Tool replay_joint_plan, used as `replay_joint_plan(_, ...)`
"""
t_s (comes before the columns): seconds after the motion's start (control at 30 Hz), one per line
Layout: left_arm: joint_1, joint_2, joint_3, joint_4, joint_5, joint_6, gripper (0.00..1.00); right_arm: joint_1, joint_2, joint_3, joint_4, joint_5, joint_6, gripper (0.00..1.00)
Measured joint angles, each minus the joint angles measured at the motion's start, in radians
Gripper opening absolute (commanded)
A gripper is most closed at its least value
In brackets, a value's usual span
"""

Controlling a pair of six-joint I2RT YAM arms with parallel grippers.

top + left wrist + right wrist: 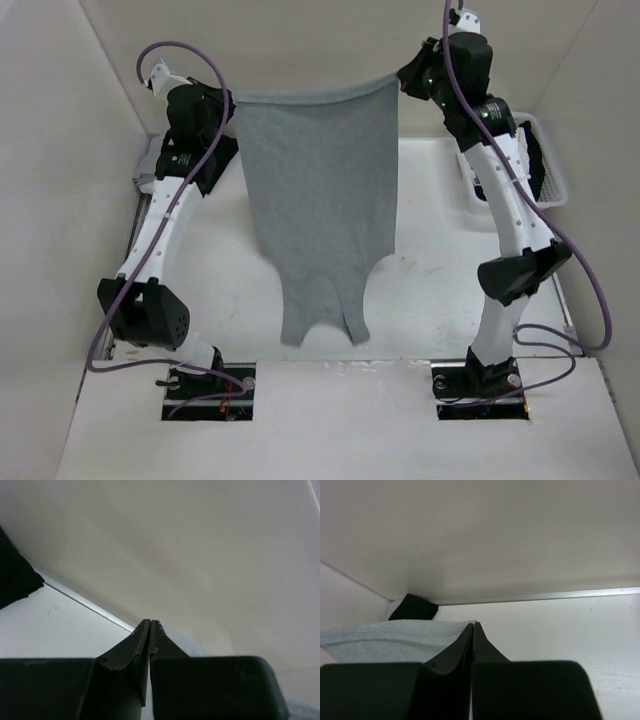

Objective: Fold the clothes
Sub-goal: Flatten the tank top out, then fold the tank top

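Top external view: I see the tank top (pixel 320 190) hanging in the air between both arms. Its hem is stretched across the top and its straps dangle low over the near part of the table (pixel 430 300); I cannot tell whether they touch it.
Left gripper (pixel 229 100): pinched on one hem corner, as I read it from above. My left wrist view shows the jaws pressed together but not the cloth clearly.
Right gripper (pixel 404 78): clamped on the other hem corner. Grey fabric runs off leftward from the fingertips in my right wrist view.
Step in hand: I judge this the spreading stage, with the garment held up to hang straight before laying flat.
Next move: I would lower both arms together with the hem taut, so the straps land first and the body drapes without bunching.
Watch for: white basket (pixel 545 165) near the right arm; thin fabric may slip.
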Motion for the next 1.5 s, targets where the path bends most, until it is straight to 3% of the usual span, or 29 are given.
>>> replay_joint_plan(0.1, 0.005, 0.051, 0.094, -0.023, 0.031, -0.005, 0.00, -0.030, 0.098, 0.189, -0.080, -0.042, 0.021, 0.00)
replay_joint_plan(0.2, 0.007, 0.038, 0.162, -0.016, 0.053, -0.005, 0.00, -0.043, 0.092, 0.286, -0.103, -0.066, 0.032, 0.00)
replay_joint_plan(0.37, 0.015, -0.057, 0.179, 0.023, 0.058, 0.000, 0.00, -0.045, -0.055, 0.248, -0.084, -0.086, 0.036, 0.00)
replay_joint_plan(0.53, -0.007, -0.227, -0.001, 0.098, 0.038, 0.017, 0.00, -0.040, -0.314, -0.121, 0.018, -0.085, 0.038, 0.00)
replay_joint_plan(0.73, -0.099, -0.547, -0.541, 0.164, -0.024, 0.019, 0.00, 0.061, -0.688, -0.829, 0.169, -0.031, 0.056, 0.01)
replay_joint_plan(0.87, -0.160, -0.787, -0.884, 0.089, -0.056, 0.008, 0.00, 0.193, -0.958, -1.309, 0.212, 0.009, 0.127, 0.00)
replay_joint_plan(1.0, -0.208, -1.054, -1.067, -0.108, -0.067, -0.012, 0.00, 0.340, -1.173, -1.632, 0.203, 0.068, 0.242, 0.00)
replay_joint_plan(1.13, -0.235, -1.322, -1.105, -0.337, -0.079, -0.065, 0.00, 0.541, -1.325, -1.789, 0.150, 0.139, 0.377, 0.00)
replay_joint_plan(1.23, -0.241, -1.426, -1.104, -0.461, -0.085, -0.112, 0.00, 0.692, -1.395, -1.841, 0.089, 0.199, 0.482, 0.00)
replay_joint_plan(1.37, -0.239, -1.440, -1.105, -0.578, -0.091, -0.153, 0.00, 0.825, -1.392, -1.852, 0.040, 0.269, 0.582, 0.00)
replay_joint_plan(1.5, -0.218, -1.316, -1.112, -0.506, -0.109, -0.161, 0.00, 0.747, -1.238, -1.831, 0.078, 0.272, 0.549, 0.00)
